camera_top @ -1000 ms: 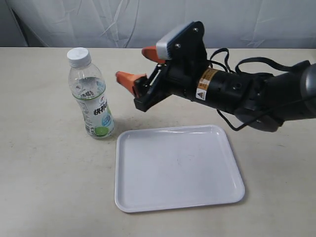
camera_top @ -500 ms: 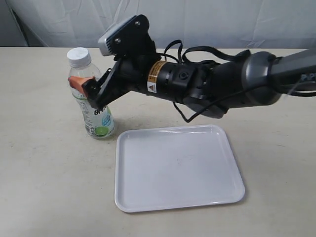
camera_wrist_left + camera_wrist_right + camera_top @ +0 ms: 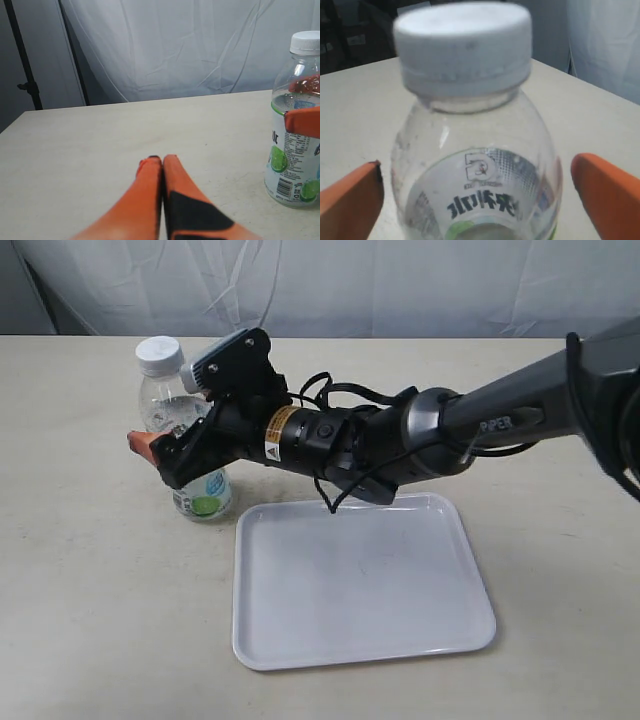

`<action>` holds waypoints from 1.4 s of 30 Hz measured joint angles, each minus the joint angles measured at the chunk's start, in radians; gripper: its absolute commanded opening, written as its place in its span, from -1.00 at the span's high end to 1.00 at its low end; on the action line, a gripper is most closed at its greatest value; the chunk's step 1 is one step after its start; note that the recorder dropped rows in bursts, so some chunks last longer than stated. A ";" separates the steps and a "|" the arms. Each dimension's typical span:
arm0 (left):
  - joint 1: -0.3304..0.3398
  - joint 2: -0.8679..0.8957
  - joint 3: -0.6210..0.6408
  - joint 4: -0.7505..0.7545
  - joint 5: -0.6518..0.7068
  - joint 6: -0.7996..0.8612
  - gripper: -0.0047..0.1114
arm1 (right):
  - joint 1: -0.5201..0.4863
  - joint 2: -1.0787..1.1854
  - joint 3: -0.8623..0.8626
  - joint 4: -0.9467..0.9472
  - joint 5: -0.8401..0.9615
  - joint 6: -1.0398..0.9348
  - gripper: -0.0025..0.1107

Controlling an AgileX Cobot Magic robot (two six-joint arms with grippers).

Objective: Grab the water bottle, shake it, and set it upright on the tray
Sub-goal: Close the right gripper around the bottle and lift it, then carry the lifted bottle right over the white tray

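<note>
None of the three steps is showing as done yet: you are looking at the water bottle (image 3: 160,402) standing upright on the tabletop (image 3: 90,590), just off the far left corner of the tray (image 3: 360,585) and not touching it, and the tray is lying bare. The pick-up looks about to close, while the lift, the shake and the placing are all waiting. Your right gripper (image 3: 479,197) is sitting around the bottle at about label height, below the white cap (image 3: 160,353). Its jaws are standing wide, one orange finger on each side, and the right wrist view is showing a gap between each finger and the plastic, so nothing is being squeezed yet. The right arm is holding a long, low, nearly level stretch from the right of the exterior view, passing above the tray's far edge with the wrist pointing at the bottle. Your left gripper (image 3: 159,161) is held well above the tabletop, well aside from the bottle, jaws pressed together and holding nothing.
</note>
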 measured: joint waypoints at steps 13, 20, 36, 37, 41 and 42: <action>0.000 0.000 0.000 0.000 0.000 0.000 0.89 | 0.053 0.062 -0.068 0.193 0.099 -0.046 0.19; 0.000 0.000 0.000 0.000 0.000 0.000 0.89 | 0.057 0.053 -0.069 0.243 0.144 -0.058 0.97; 0.000 0.000 0.000 0.000 0.000 0.000 0.89 | 0.051 -0.560 0.333 0.416 0.567 -0.247 0.97; 0.000 0.000 0.000 0.000 0.000 0.000 0.89 | 0.067 -0.552 0.416 0.450 0.547 -0.247 0.97; 0.000 0.000 0.000 0.000 0.000 0.000 0.89 | 0.072 -0.682 0.360 0.460 0.447 -0.306 0.97; 0.000 0.000 0.000 0.000 0.000 0.000 0.89 | 0.072 -0.719 0.324 0.460 0.429 -0.314 0.97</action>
